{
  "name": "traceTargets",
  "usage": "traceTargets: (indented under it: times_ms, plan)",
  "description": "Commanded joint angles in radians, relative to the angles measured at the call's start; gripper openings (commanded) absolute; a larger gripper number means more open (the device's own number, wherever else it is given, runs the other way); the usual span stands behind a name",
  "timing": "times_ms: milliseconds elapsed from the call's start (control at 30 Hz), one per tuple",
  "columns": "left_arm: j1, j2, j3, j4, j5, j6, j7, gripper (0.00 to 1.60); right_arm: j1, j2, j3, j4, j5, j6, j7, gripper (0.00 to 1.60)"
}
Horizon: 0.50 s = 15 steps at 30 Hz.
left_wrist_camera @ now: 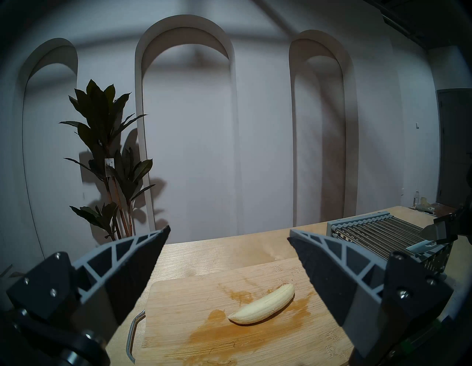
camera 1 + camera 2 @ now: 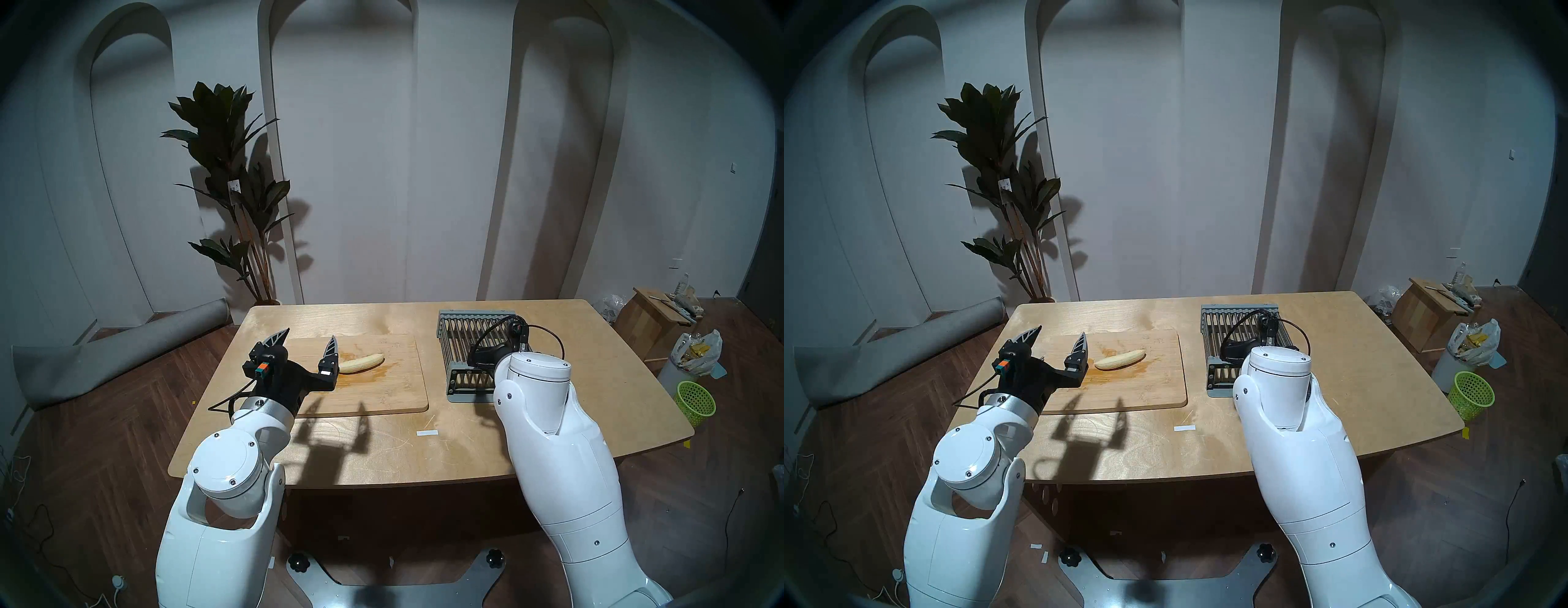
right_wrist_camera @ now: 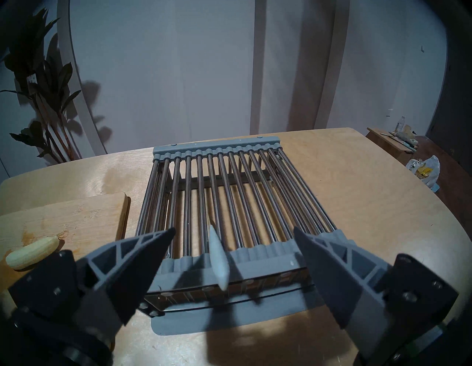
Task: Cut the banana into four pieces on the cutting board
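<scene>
Left tool (image 2: 304, 340) spread wide and empty, level above the near-left end of the cutting board (image 2: 394, 382); right tool (image 3: 233, 235) likewise gaping, holding nothing.

Lying whole and peeled on the cutting board: banana (image 2: 361, 364), curved, amid brownish smears, just beyond the left tool's right finger (image 2: 329, 348) in the head view, untouched. Framed between both left fingers in the left wrist view, with the board's metal loop handle (image 1: 131, 334) at the left end. Resting on the wooden surface (image 2: 488, 441), right of the board: grey drying rack (image 3: 217, 194) of metal rods, with a pale knife handle (image 3: 218, 258) jutting up at its near edge, between the right tool's open fingers but clear of both.
</scene>
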Motion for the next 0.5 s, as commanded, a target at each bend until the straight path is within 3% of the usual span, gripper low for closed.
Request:
traceTargets:
  times_ms: [0, 467]
  plan:
    - [-0.006, 0.000, -0.001, -0.021, -0.001, -0.003, -0.001, 1.60, 0.023, -0.005, 0.000, 0.011, 0.006, -0.019, 0.014, 1.60]
    - [-0.006, 0.000, -0.001, -0.020, -0.001, -0.003, -0.002, 1.60, 0.050, 0.006, 0.005, 0.070, 0.008, -0.023, 0.046, 1.60]
